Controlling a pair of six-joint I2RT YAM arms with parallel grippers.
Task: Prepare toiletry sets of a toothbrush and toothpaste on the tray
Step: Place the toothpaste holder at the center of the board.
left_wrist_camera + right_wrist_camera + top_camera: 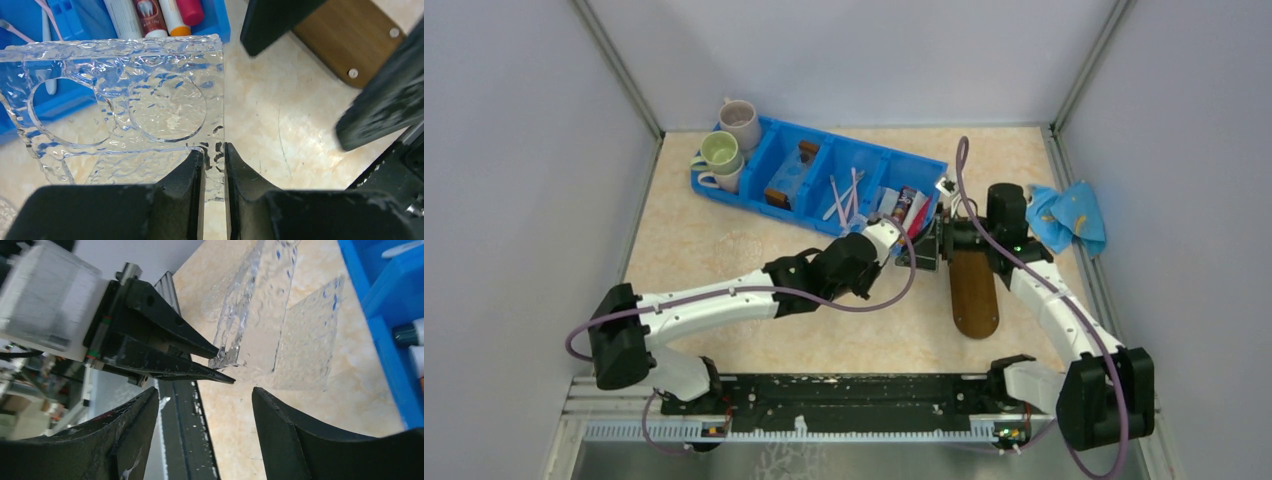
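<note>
Little of the job shows as done. The tray (975,295) lies on the counter at about 4 o'clock from the blue bin (854,142), and its visible part carries no toothbrush and no toothpaste. The toothbrushes (842,198) lie in 1 compartment of the bin, and the toothpaste tubes (906,206) fill the compartment at its 3 o'clock end. The left end effector (214,152) is pinching the lower edge of a clear textured plate (125,100) with 2 round holes, held near that end of the bin. The right end effector (205,390) is spread and empty, and it faces the plate from close by. I judge that the plate needs dealing with first, and every set is yet to be built, with 0 on the tray.
</note>
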